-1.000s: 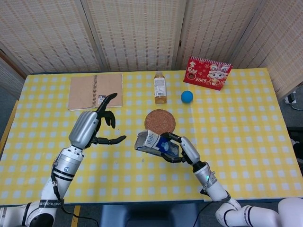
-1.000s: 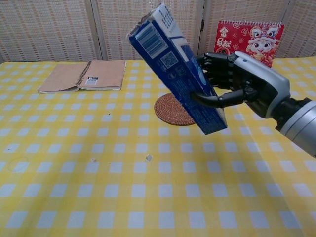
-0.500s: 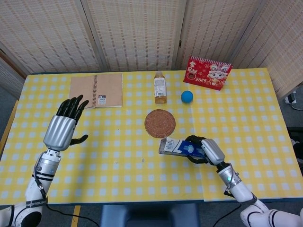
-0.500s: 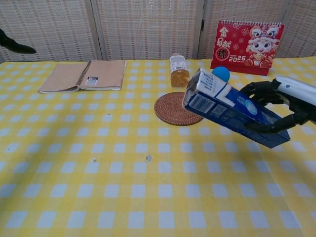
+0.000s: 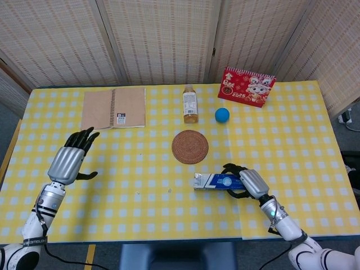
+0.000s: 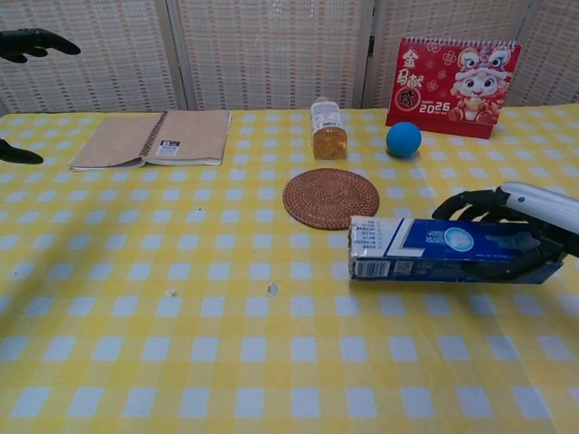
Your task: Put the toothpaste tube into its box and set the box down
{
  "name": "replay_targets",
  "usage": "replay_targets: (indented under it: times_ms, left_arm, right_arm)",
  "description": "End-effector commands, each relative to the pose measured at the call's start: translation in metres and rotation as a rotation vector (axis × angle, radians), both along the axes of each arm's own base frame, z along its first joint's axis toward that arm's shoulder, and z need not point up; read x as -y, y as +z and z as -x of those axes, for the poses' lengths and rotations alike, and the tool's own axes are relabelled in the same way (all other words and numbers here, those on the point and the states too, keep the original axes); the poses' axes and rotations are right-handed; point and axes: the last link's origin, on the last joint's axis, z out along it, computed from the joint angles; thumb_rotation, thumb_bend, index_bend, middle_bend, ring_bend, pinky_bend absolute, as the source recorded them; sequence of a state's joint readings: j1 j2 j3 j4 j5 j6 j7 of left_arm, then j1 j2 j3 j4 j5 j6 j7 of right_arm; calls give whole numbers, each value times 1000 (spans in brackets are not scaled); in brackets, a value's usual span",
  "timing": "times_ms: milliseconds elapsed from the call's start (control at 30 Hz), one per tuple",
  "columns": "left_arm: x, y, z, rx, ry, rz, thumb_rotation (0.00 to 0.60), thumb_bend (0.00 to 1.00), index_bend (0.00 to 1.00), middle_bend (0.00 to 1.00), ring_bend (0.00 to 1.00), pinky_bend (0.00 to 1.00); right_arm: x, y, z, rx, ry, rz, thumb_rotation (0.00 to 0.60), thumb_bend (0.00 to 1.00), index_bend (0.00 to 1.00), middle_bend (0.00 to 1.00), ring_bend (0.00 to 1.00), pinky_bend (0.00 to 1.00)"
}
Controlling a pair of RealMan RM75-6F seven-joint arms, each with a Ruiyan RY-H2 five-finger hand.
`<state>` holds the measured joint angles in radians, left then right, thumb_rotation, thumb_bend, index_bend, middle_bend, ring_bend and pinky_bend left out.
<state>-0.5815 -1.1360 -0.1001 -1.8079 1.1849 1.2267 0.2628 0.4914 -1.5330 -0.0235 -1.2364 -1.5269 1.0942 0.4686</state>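
The blue and white toothpaste box (image 5: 216,181) (image 6: 434,250) is held level just above the yellow checked table, just below the round woven coaster. My right hand (image 5: 247,182) (image 6: 529,221) still grips the box's right end, fingers curled over its far side. No toothpaste tube shows outside the box. Far off on the left, my left hand (image 5: 70,160) is raised with fingers spread and holds nothing; in the chest view only its fingertips (image 6: 32,41) show at the upper left edge.
A woven coaster (image 5: 190,147) sits just beyond the box. Further back stand a small bottle (image 5: 190,104), a blue ball (image 5: 222,115) and a red calendar (image 5: 246,86). A brown spiral notebook (image 5: 113,107) lies at the back left.
My right hand lowered the box from a tilted, raised pose and moved it right until it is level just above the table. My left hand drew away to the left and opened.
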Motion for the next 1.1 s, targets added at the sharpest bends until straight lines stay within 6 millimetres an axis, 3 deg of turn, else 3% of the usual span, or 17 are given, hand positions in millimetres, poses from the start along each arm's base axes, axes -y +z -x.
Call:
replay_targets:
  times_ms: [33, 233, 433, 567, 667, 767, 967, 1100]
  left_arm:
    - [0, -2, 5, 4, 11, 8, 600, 158, 0, 0, 0, 105]
    - [1, -2, 7, 8, 5, 14, 600, 157, 0, 0, 0, 105]
    - [12, 7, 14, -4, 5, 4, 600, 157, 0, 0, 0, 89]
    - [28, 11, 44, -20, 58, 7, 600, 158, 0, 0, 0, 75]
    - [43, 14, 74, -63, 71, -36, 600, 159, 0, 0, 0, 65]
    - [59, 17, 97, -68, 83, -113, 600, 159, 0, 0, 0, 65]
    - [96, 14, 125, -85, 74, -226, 600, 161, 13, 10, 0, 30]
    - [104, 12, 120, -97, 45, -214, 600, 159, 1, 11, 0, 6]
  right_arm:
    - [0, 0, 1, -19, -3, -9, 600, 345, 134, 102, 160, 227]
    - [-1, 5, -1, -24, 3, -11, 600, 342, 1, 21, 96, 159]
    - [-7, 45, -7, -17, 57, 71, 600, 341, 0, 0, 40, 90]
    - [-23, 88, -5, -100, 91, 160, 600, 340, 0, 0, 1, 21]
    - [-40, 123, 0, -292, 92, 285, 600, 340, 0, 0, 0, 0]
    - [-59, 144, 5, -448, 48, 415, 600, 340, 0, 0, 0, 0]
    - [-90, 156, 26, -485, -65, 532, 600, 340, 0, 0, 0, 0]
    - [-97, 152, 37, -463, -80, 510, 600, 340, 0, 0, 0, 0]
